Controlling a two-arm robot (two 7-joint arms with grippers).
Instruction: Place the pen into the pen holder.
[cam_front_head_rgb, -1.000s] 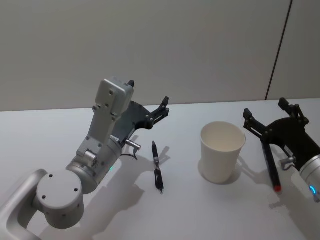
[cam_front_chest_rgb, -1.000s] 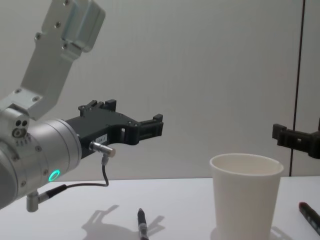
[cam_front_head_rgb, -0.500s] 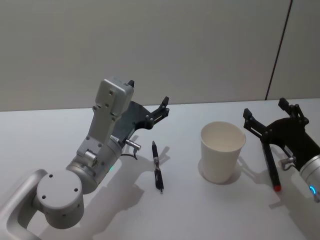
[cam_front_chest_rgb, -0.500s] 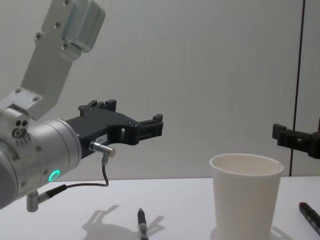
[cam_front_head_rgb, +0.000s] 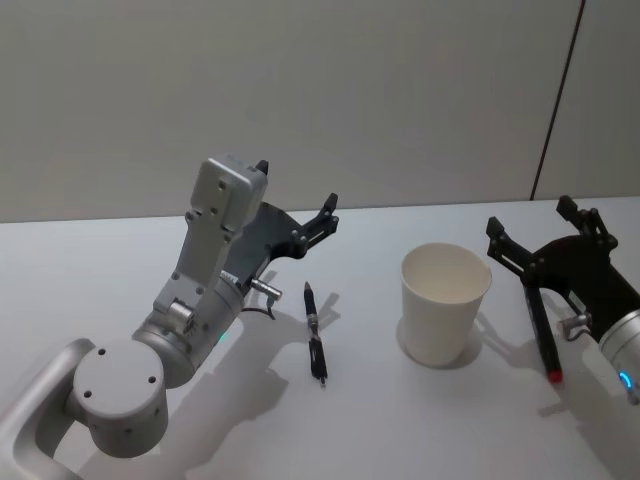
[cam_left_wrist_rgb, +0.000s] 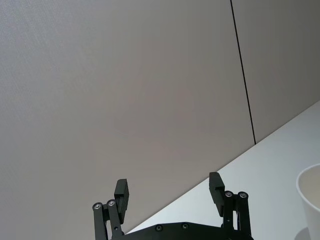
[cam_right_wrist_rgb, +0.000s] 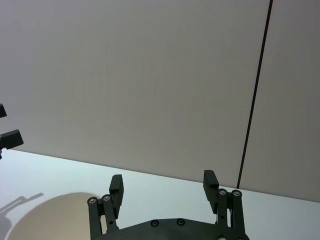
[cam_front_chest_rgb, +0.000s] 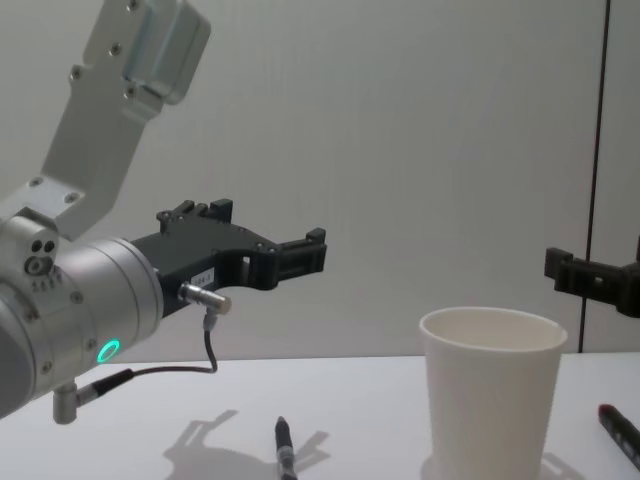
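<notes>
Black pen is lying flat on the white bench, its long axis running from the far side back toward the robot and leaning slightly to the right at the near end. From here I cannot tell which end is the writing tip. It is sitting well to the left of the pen holder, apart from it. The left gripper is hanging in the air above the pen's far end, its fingers spread wide and pinching nothing. The pen holder is standing upright on the bench with its mouth facing up, and the white inner wall is showing. Just to its right a red-tipped pen is lying on the bench, also running far to near, with the red end pointing toward the robot. The right gripper is hovering over that pen's far end, fingers spread and gripping nothing. Compared with half a second ago, nothing is shifting: both arms, both pens and the holder are staying where they were.
</notes>
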